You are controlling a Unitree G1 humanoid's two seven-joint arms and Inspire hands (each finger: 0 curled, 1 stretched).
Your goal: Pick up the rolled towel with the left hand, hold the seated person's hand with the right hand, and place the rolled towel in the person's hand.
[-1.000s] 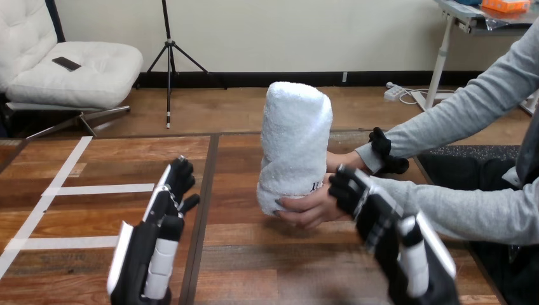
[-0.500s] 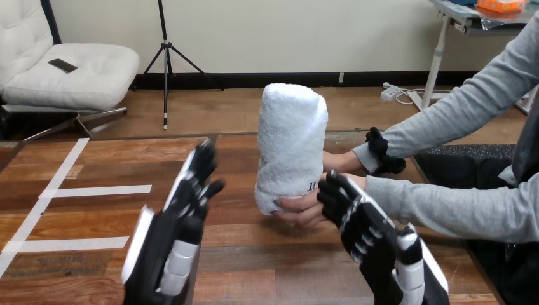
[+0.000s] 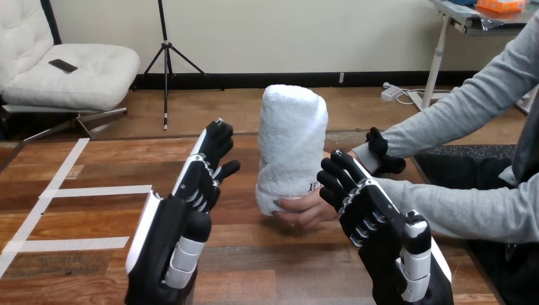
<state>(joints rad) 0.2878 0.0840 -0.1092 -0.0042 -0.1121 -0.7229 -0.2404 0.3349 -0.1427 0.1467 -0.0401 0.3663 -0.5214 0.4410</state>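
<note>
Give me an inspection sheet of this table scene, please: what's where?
Surface: wooden table, white tape strips at left.
Job's things: towel upright, its base in the person's hand.
Clutter: nothing seen.
Hands: left hand open, apart from the towel; right hand open, beside the person's hand; whether touching, cannot tell.
Cables: white power strip and cord on the floor in the background, right of centre.
Surroundings: the person's arms reach in from the right.

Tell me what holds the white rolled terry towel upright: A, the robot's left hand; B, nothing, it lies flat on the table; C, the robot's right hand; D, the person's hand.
D: the person's hand cups the base of the white rolled towel, while the robot's left hand is open beside it, apart.
</note>
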